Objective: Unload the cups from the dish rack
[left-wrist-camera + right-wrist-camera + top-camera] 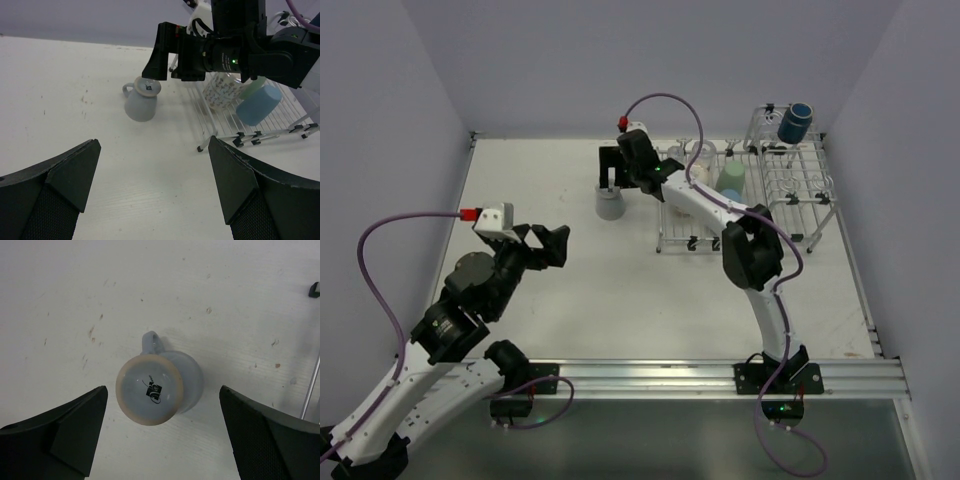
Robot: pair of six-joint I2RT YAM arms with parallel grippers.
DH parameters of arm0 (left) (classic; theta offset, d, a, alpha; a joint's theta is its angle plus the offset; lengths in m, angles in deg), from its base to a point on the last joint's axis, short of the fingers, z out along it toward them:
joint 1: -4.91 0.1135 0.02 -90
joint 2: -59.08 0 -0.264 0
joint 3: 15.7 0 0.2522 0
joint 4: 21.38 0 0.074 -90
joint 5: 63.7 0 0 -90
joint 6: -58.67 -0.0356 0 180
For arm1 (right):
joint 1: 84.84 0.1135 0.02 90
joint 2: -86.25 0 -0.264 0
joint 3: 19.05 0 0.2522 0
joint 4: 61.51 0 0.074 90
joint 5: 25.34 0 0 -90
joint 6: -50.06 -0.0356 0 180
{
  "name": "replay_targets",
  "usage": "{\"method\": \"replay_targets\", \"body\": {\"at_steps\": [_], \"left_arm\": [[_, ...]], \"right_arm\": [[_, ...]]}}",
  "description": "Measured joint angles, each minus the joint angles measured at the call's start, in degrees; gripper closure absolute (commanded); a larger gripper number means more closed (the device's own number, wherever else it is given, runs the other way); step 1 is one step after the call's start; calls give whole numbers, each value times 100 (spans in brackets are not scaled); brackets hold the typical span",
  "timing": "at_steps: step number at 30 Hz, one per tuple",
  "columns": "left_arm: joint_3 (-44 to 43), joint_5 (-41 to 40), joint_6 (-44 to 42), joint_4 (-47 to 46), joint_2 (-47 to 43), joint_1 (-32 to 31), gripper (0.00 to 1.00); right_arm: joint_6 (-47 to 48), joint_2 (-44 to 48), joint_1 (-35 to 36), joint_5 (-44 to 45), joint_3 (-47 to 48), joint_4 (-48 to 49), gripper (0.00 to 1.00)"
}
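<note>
A whitish mug (610, 203) (141, 102) (157, 390) stands upside down on the white table, left of the dish rack (790, 200) (280, 125). My right gripper (612, 168) (163, 402) hovers directly above it, open, with its fingers apart on either side of the mug and not touching it. Still in the rack are a pale green tumbler (731, 177), a light blue tumbler (258, 105) lying on its side, a speckled cup (222, 90) and a dark navy mug (796, 122) in the raised basket. My left gripper (548, 245) (154, 142) is open and empty over the table.
The rack sits at the back right, near the right wall. Its black feet (201, 148) rest on the table just right of the mug. The table (550, 180) is walled at the back and both sides. The right arm's forearm (705, 205) stretches over the rack's left part.
</note>
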Motion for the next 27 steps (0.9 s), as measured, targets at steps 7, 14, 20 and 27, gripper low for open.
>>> {"method": "replay_targets", "body": {"at_steps": [7,14,20,27], "left_arm": [[2,4,11,-31,114,0,0],[33,9,37,-39,118,0,0],[37,35,48,-37,50,0,0],[127,81,219,-37,-39,0,0]], "right_arm": [[284,-538,74,-184,999,-483,1],[505,-896,212,20,1204,-966,1],[669,-1161,262,212,1460,-1191,7],[826,-1408,293,369,1891,-1224,34]]}}
